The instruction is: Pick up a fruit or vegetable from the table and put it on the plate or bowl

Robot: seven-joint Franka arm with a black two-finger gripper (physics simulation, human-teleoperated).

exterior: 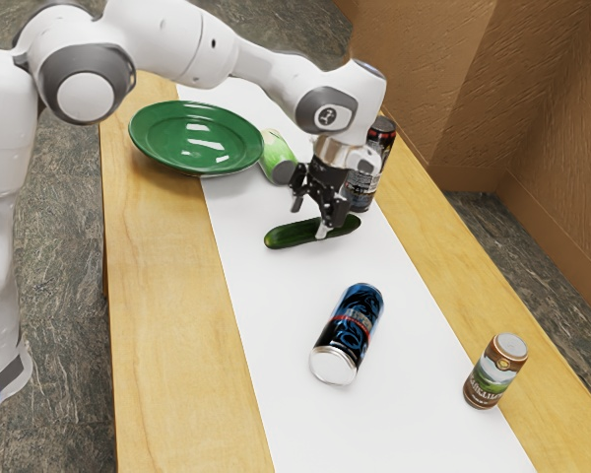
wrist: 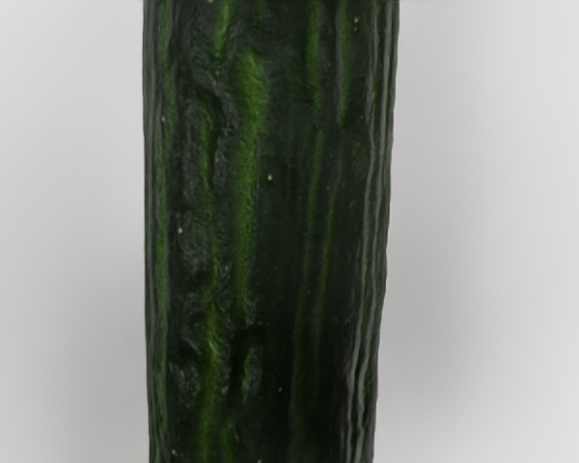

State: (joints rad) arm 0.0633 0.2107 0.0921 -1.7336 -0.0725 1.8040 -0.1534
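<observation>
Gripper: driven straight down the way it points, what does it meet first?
The cucumber, lying on the white paper strip right under the gripper; the wrist view has it centred below the hand. How much gap is left, I can't tell.

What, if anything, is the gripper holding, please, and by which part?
It cannot be told: the gripper sits low over the cucumber, just past its middle.

No word, brand or number can be read anywhere. The brown can, standing at the lower right of the frame, has a white and green label band whose lettering is too small to make out. The blue can, lying at lower centre, shows red and pale swirls, none legible. The dark can at upper centre is likewise unreadable.
</observation>
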